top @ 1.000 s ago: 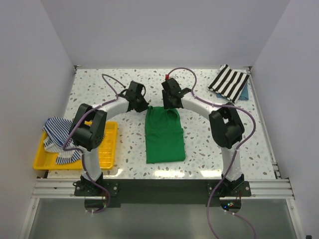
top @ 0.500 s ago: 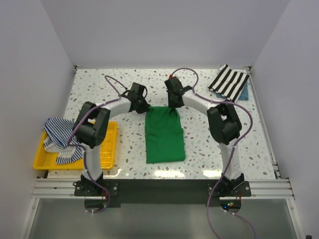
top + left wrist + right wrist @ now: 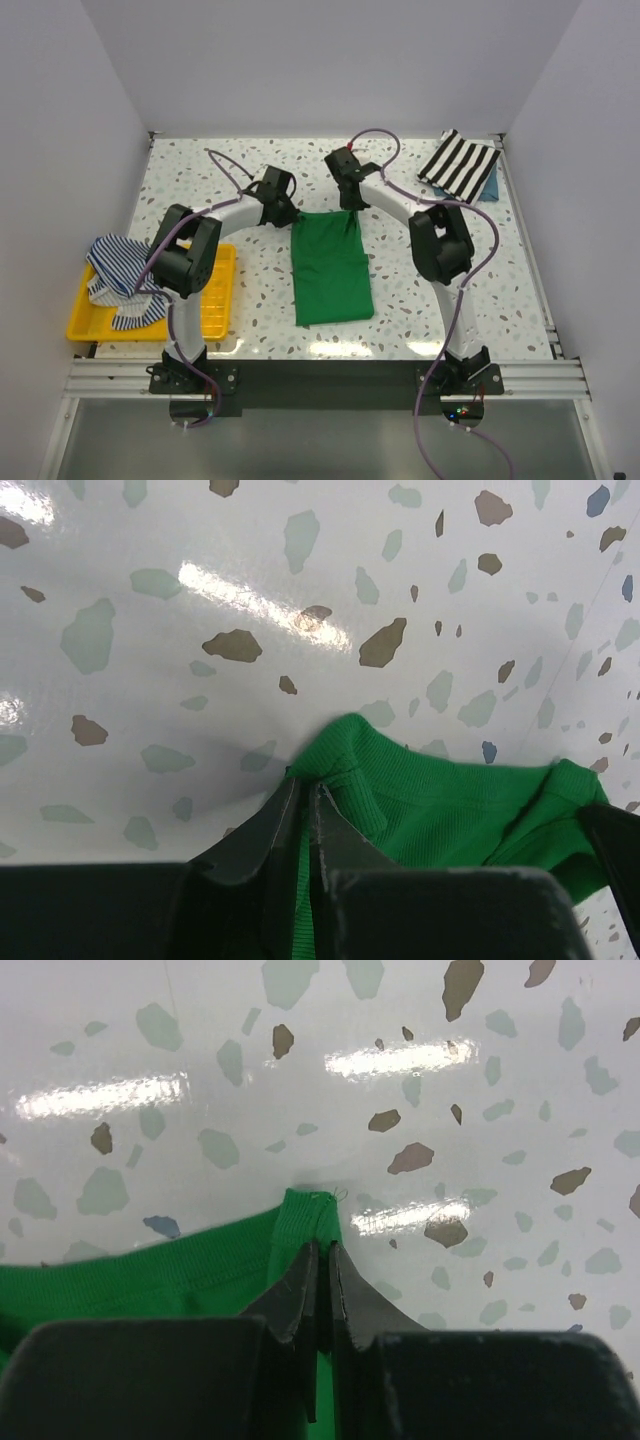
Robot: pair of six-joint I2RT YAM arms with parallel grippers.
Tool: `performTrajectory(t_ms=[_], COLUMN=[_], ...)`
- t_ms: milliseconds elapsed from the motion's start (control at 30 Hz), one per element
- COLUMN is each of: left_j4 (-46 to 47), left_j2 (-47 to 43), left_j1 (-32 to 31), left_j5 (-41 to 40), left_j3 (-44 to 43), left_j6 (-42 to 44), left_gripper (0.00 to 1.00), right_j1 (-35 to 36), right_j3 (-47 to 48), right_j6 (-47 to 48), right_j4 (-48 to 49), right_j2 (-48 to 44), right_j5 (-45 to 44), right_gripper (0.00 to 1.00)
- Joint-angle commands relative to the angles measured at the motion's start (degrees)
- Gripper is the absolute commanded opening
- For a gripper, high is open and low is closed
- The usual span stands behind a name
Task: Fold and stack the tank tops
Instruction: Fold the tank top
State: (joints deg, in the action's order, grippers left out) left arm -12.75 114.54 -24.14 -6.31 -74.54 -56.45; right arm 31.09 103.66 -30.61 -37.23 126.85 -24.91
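While both arms arch over the glossy, speckled table [image 3: 420, 290], we see the green tank top [image 3: 332, 270] lying flat near its centre. It forms a smooth, roughly rectangular panel of fine ribbed knit, its long side running from 12 to 6 o'clock. Both of its far corners are held.

The left end effector [image 3: 305, 788] is closed on the 11 o'clock corner. Its two black, tapered fingers pinch a hemmed strap end, and green knit shows in the thin slit between them. The right end effector [image 3: 320, 1252] is clamped on the 1 o'clock corner, its fingertips pressed together over a narrow ribbed band with a loose thread at its end.

Toward 8 o'clock, the navy-and-white striped tank top [image 3: 118, 272] sits as a crumpled heap, draped over the left part of the yellow plastic tray [image 3: 218, 290], whose floor is slotted. At 1 o'clock, a black-and-white striped cloth [image 3: 458, 165] with broad bands lies folded on a blue item [image 3: 490, 188]. The table top is white with grey, brown and teal flecks.
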Motion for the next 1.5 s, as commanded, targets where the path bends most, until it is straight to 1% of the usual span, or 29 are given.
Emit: performTrajectory(t_ms=[0, 67, 233, 300, 333, 400, 433, 500, 533, 567, 700, 833, 1033, 1233, 1467], left_j4=[0.97, 0.98, 0.54, 0.54, 0.45, 0.27, 0.27, 0.27, 0.19, 0.19, -0.08, -0.17, -0.17, -0.25, -0.17], left_j2=[-0.11, 0.33, 0.77, 0.77, 0.86, 0.86, 0.86, 0.86, 0.86, 0.86, 0.95, 0.68, 0.77, 0.95, 1.21], left_j1=[-0.12, -0.12, -0.12, -0.03, -0.03, 0.06, 0.15, 0.32, 0.41, 0.50, 0.67, 0.76, 0.76, 0.76, 0.68], left_j5=[-2.31, -2.48, -3.45, -3.89, -4.24, -4.68, -5.03, -5.21, -5.56, -5.56, -5.56, -5.65, -5.30, -5.30, -5.12], left_j3=[-1.92, -2.27, -2.89, -3.06, -3.06, -3.15, -3.24, -3.33, -3.42, -3.50, -4.12, -4.21, -4.12, -4.03, -4.03], left_j6=[-0.42, -0.60, -0.60, -0.42, -0.59, -0.68, -0.68, -0.51, -0.59, -0.51, -0.33, -0.16, 0.02, 0.02, 0.46], left_gripper=[0.13, 0.13, 0.13, 0.13, 0.13, 0.13, 0.13, 0.13, 0.13, 0.13, 0.13, 0.13, 0.13, 0.13, 0.13], right_j1=[-0.15, -0.07, 0.55, 0.64, 0.72, 0.72, 0.72, 0.72, 0.81, 0.64, 0.64, 0.72, 0.64, 0.72, 0.72], right_j3=[3.48, 5.15, 4.45, 4.36, 4.19, 2.44, 1.82, -0.46, -1.34, -2.31, -4.60, -7.67, -13.04, -14.36, -12.60], right_j6=[-3.57, -5.42, -7.18, -8.15, -8.93, -9.29, -9.64, -9.91, -9.91, -9.91, -10.61, -12.10, -12.98, -13.60, -14.21], right_j4=[-3.28, -3.72, -1.79, -1.44, -1.26, 0.66, 1.37, 3.30, 4.35, 6.45, 7.79, 8.75, 13.32, 16.14, 17.11], right_j2=[3.05, 4.72, 5.51, 5.87, 5.78, 4.82, 4.20, 2.10, 1.22, 0.34, -2.83, -6.08, -10.47, -11.18, -8.46], right_j5=[-4.98, -5.67, -6.73, -6.82, -6.74, -6.47, -6.12, -5.60, -4.81, -4.28, -2.61, -2.52, -3.40, -1.55, 1.52], right_gripper=[0.00, 0.00, 0.00, 0.08, 0.16, 0.27, 0.35, 0.43, 0.49, 0.50, 0.50, 0.48, 0.45, 0.45, 0.43])
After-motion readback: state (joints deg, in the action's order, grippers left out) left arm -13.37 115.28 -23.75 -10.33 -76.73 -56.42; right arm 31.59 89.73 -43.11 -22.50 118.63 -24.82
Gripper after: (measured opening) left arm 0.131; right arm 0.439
